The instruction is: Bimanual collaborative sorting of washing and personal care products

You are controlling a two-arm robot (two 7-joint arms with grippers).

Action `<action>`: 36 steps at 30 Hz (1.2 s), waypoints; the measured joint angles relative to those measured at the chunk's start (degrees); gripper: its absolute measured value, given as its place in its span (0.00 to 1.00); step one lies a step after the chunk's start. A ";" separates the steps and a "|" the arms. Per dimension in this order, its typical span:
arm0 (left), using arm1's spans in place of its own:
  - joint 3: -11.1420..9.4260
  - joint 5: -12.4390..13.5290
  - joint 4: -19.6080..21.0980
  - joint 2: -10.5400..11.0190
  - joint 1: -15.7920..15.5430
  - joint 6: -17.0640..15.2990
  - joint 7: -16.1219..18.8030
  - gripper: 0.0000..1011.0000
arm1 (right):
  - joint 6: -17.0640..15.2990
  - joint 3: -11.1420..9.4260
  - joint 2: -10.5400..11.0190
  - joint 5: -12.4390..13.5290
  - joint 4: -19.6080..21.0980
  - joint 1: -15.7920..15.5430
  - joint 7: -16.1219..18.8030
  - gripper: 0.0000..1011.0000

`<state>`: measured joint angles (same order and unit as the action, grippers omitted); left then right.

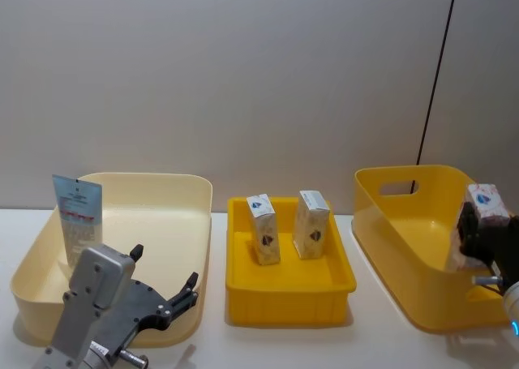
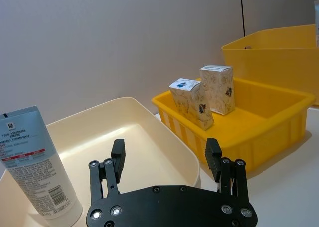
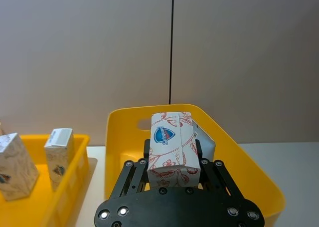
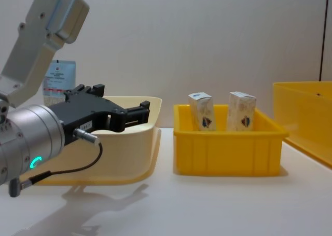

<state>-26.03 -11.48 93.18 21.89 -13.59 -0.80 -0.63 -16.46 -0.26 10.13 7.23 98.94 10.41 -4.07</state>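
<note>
Head view: right hand (image 1: 478, 239) pinching a carton (image 1: 485, 215) over the deep yellow bin (image 1: 405, 223), likely for dropping in; two cartons (image 1: 263, 229) upright in the middle tray (image 1: 289, 292); tube (image 1: 77, 215) leaning in the cream bin (image 1: 154, 190).

Left wrist view: left hand (image 2: 167, 159) spread, empty, above the cream bin's rim.

Right wrist view: carton clamped upright.

Chest view: left hand facing the tray, probably ready for another carton.
</note>
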 joint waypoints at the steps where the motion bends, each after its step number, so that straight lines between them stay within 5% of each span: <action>1: 0.00 0.00 0.00 0.00 0.00 0.00 0.00 0.99 | -0.16 -0.03 0.01 -0.32 -0.14 -0.02 -0.27 0.40; 15: 0.00 0.00 0.00 0.00 0.00 0.00 0.00 0.99 | -0.88 -0.12 -0.07 -2.30 -1.32 -0.01 -1.72 0.41; 36: 0.00 0.00 0.00 0.00 0.00 0.00 0.00 0.99 | -1.00 -0.15 -0.14 -3.06 -1.73 -0.03 -2.07 0.99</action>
<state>-26.02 -11.48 93.18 21.89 -13.59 -0.79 -0.63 -17.46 -0.41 9.99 4.17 97.21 10.37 -6.13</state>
